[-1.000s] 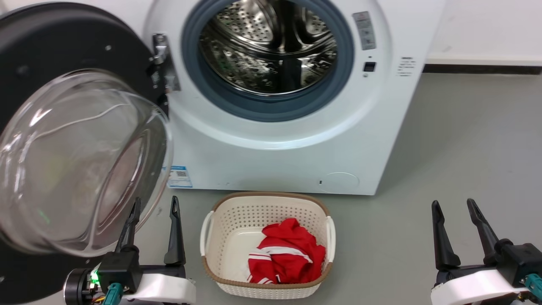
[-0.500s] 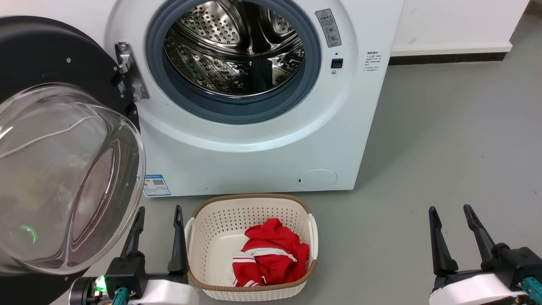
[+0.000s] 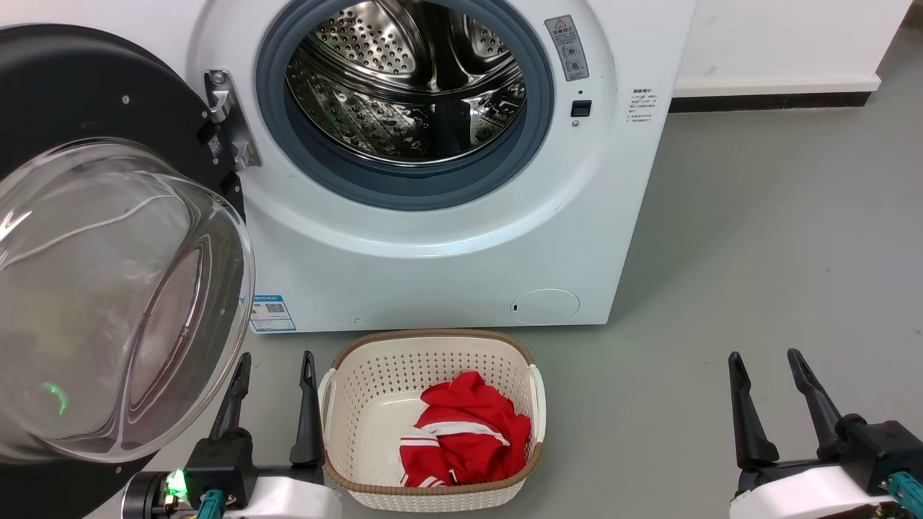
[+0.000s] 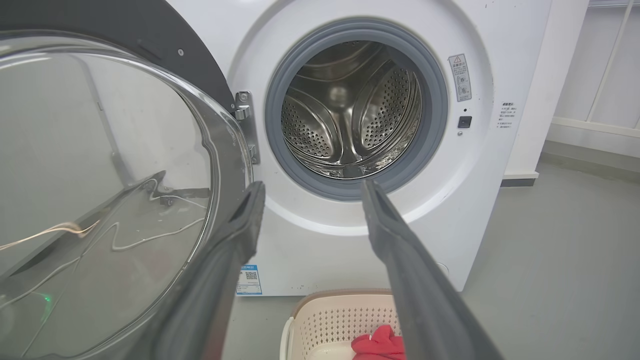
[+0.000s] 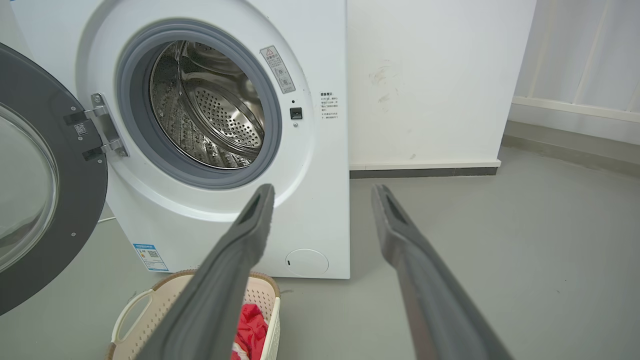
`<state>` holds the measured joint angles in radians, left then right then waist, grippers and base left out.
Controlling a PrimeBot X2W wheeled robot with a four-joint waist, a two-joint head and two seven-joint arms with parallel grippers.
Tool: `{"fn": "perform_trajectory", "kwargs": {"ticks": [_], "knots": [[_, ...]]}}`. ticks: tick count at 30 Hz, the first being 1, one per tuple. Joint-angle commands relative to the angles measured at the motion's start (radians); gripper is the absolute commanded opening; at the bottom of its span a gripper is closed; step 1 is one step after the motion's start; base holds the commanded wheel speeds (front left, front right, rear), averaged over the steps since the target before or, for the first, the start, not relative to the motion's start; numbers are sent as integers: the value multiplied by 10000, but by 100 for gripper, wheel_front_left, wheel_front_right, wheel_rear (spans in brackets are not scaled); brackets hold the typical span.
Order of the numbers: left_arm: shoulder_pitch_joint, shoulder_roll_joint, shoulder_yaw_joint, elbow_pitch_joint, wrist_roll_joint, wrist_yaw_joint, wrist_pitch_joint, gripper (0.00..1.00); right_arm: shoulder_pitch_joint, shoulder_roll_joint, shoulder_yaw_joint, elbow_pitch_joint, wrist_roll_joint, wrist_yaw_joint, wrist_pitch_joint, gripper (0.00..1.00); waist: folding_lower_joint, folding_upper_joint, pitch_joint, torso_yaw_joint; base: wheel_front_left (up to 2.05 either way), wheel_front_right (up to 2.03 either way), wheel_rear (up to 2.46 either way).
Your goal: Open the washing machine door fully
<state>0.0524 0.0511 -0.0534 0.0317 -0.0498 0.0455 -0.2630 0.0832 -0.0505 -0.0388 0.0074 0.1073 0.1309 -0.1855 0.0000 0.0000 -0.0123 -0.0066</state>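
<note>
The white washing machine [image 3: 447,267] stands ahead with its steel drum [image 3: 404,79] exposed. The washing machine door [image 3: 79,94], a black disc with a bulging glass bowl [image 3: 108,303], hangs swung wide to the left on its hinge [image 3: 227,119]. Low at the left, my left gripper [image 3: 277,358] is open and holds nothing, its fingertips just right of the glass bowl. My right gripper [image 3: 764,357] is open over bare floor at the lower right. The door [image 4: 100,175] and the machine [image 5: 320,210] also show in the wrist views, beyond the open left gripper [image 4: 311,186] and right gripper [image 5: 324,189].
A cream perforated basket [image 3: 433,346] holding red clothing [image 3: 465,440] sits on the grey floor in front of the machine, between my grippers. A white wall with a dark baseboard [image 3: 771,101] runs behind at the right.
The whole head view has shifted, so the camera moved: machine and basket sit further left than a second ago. Both grippers stay open, and the door hangs as before.
</note>
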Motion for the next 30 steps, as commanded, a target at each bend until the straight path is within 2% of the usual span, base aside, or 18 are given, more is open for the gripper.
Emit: {"fn": "perform_trajectory", "kwargs": {"ticks": [1,4,5,8,20,21,30], "knots": [[26,-12,17,-20,15,59,-23,100,16,9,14,-3,63,-3,-54,100,0,0,4,1,0,0,0],[34,-12,30,-29,-11,32,-23,100,12,9,13,-5,78,-3,-61,100,0,0,18,4,0,0,0],[0,0,13,-6,-22,-4,0,0,0,0,12,1,41,0,-2,0,0,0,18,5,0,0,0],[69,-2,-12,184,-173,-32,16,0,40,2,38,183,164,0,12,0,0,0,20,6,0,0,0],[-223,69,182,499,-2806,-308,569,0,-295,-115,41,521,2750,0,396,0,0,0,33,12,0,0,0],[-298,84,227,585,-3401,-377,695,0,-381,-138,41,607,3333,0,485,0,0,0,36,13,0,0,0],[-492,119,360,802,-5030,-559,1046,0,-593,-190,26,829,4923,-1,736,0,0,0,46,18,0,0,0]]}}
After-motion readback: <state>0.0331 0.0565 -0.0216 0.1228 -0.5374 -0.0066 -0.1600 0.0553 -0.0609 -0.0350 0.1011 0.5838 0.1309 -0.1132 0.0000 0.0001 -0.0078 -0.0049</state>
